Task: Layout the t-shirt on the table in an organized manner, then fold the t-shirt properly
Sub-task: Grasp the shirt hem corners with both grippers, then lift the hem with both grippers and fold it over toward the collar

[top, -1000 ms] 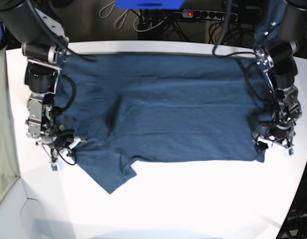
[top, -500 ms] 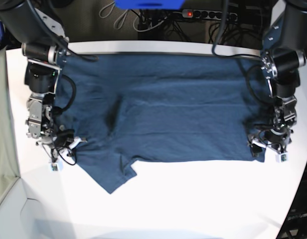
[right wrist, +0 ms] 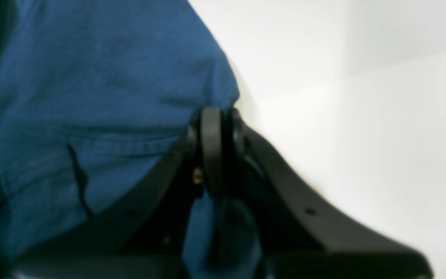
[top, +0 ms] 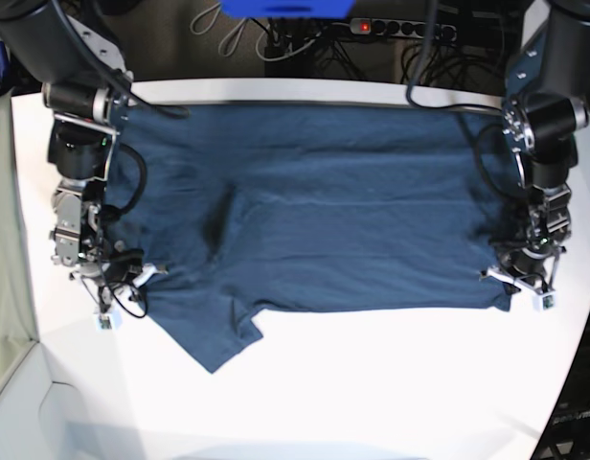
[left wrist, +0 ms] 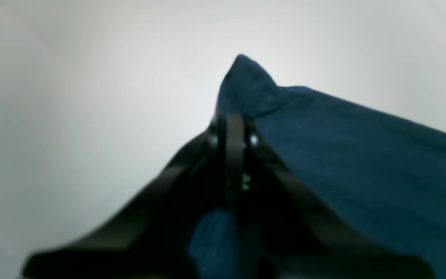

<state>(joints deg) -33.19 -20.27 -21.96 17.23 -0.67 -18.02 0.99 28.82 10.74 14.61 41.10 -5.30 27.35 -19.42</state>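
both grippers clamped on the near edge of the spread t-shirt

the navy t-shirt lies flat across the white table, filling most of its width, its far edge running along the table's back rim. a short sleeve sticks out toward the near side on the base view's left, ending in a point over bare tabletop. a soft vertical crease sits in the cloth left of centre.

the left gripper is at the shirt's near corner on the base view's right. in its wrist view the jaws are pressed together with blue fabric pinched between them, and a small peak of cloth stands up just beyond the fingertips; white table lies on the far side of that peak.

the right gripper sits at the shirt's edge on the base view's left, just beside the sleeve. its wrist view shows the jaws closed tight, with a fold of the t-shirt caught between them and hanging below; a stitched hem runs across the cloth beside the fingers, and bare table opens to the other side.

behind the table, cables and a power strip lie on the dark floor.
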